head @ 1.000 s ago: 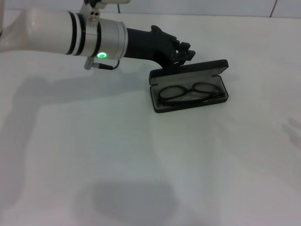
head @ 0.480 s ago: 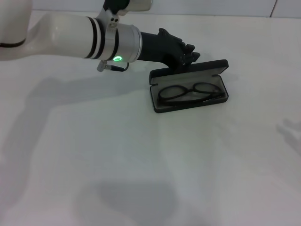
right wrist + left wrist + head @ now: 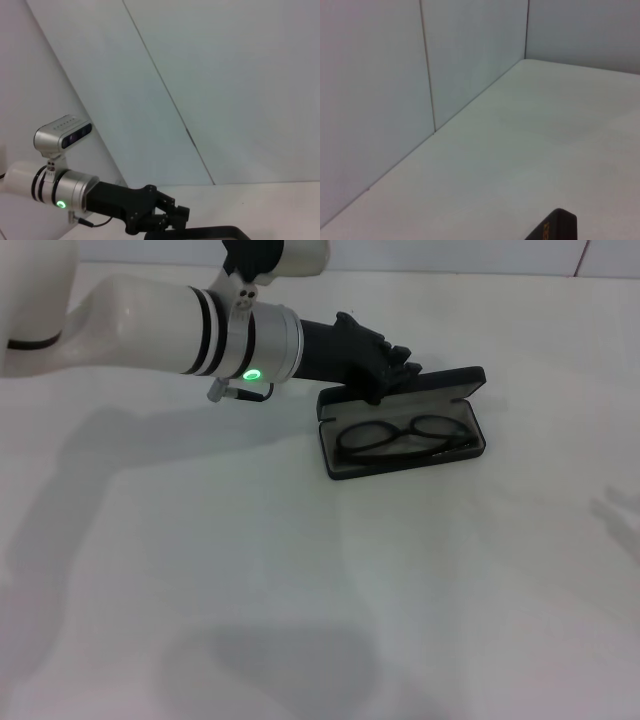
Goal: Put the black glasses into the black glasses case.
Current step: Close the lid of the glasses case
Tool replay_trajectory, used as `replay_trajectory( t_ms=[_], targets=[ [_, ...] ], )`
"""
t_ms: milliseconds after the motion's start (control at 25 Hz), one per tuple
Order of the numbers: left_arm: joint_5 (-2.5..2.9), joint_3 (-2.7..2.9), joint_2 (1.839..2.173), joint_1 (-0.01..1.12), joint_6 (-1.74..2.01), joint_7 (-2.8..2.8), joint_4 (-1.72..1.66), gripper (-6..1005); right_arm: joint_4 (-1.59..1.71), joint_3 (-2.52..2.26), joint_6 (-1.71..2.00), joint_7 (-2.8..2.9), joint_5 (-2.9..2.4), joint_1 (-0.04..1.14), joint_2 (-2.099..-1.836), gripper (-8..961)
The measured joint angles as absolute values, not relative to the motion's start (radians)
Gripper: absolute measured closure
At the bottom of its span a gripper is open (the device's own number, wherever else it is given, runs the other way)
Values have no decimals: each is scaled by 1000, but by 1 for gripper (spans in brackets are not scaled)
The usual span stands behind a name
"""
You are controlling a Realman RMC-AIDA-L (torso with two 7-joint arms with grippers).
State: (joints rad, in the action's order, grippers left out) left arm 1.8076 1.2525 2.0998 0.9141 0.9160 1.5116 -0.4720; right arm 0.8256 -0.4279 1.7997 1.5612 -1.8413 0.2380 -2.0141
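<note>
Head view: your left gripper [image 3: 400, 365] is moving down behind the black glasses case [image 3: 402, 435] lid, finger state unclear.

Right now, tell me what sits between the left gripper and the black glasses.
In the head view, only the raised lid of the black glasses case stands between the left gripper, at the lid's back edge, and the black glasses lying inside.

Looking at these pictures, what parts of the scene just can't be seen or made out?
- Left gripper: in the head view its dark fingers bunch behind the lid of the open black hard-shell glasses case; open or shut is unclear.
- Right gripper: in no view.
- Thin black-framed glasses: far temple arms blend into the case's wall.
- Case lid lettering: cut off by the left wrist view's edge.
</note>
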Motion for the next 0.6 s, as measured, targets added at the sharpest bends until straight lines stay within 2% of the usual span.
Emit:
replay_trajectory(
  t_ms=[600],
  targets=[
    [1814, 1261, 2097, 916, 917, 1517, -461, 779, 814, -428, 1773, 1555, -1841, 251, -2014, 670]
  ],
)
